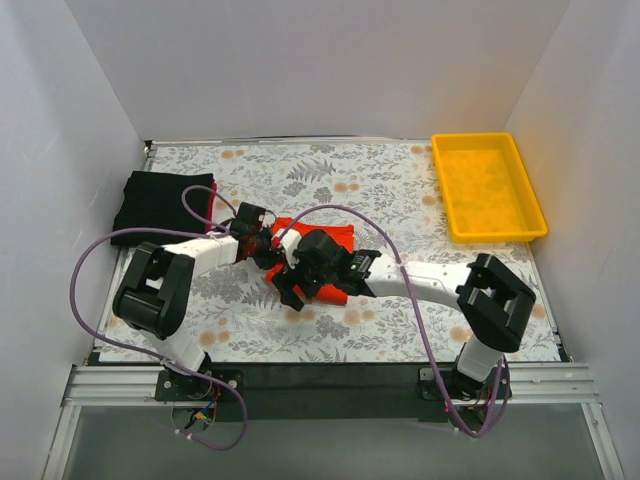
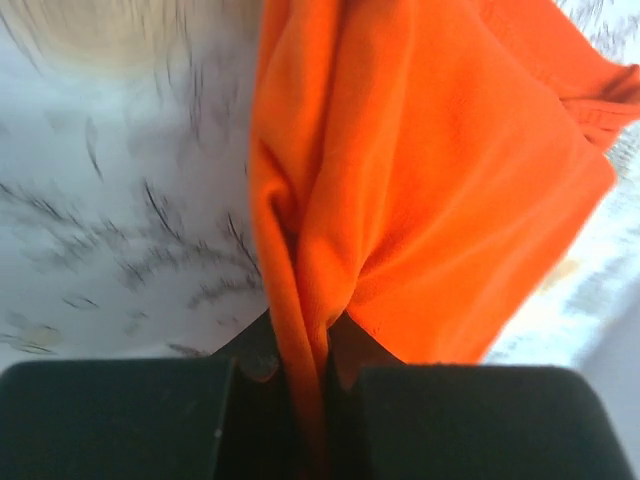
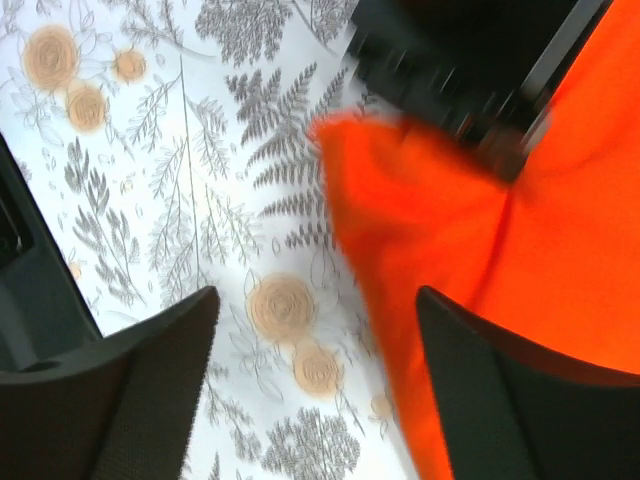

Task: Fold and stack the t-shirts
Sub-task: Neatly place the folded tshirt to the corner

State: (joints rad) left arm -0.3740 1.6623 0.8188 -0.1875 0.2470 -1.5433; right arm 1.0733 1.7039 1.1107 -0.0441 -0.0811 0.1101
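An orange-red t-shirt (image 1: 335,237) lies bunched in the middle of the table, partly under both wrists. My left gripper (image 1: 268,250) is at its left edge. In the left wrist view that gripper (image 2: 300,350) is shut on a pinched fold of the orange t-shirt (image 2: 430,180), which hangs from the jaws above the cloth-covered table. My right gripper (image 1: 292,292) is just in front of it, and in its own view it (image 3: 318,300) stands open over the table. The shirt's edge (image 3: 560,250) lies by its right finger. A folded black t-shirt (image 1: 160,200) with a dark red one (image 1: 208,203) at its side sits at the far left.
A yellow plastic tray (image 1: 487,187) stands at the back right of the floral tablecloth (image 1: 400,190). White walls close in the table on three sides. Purple cables loop from both arms over the table.
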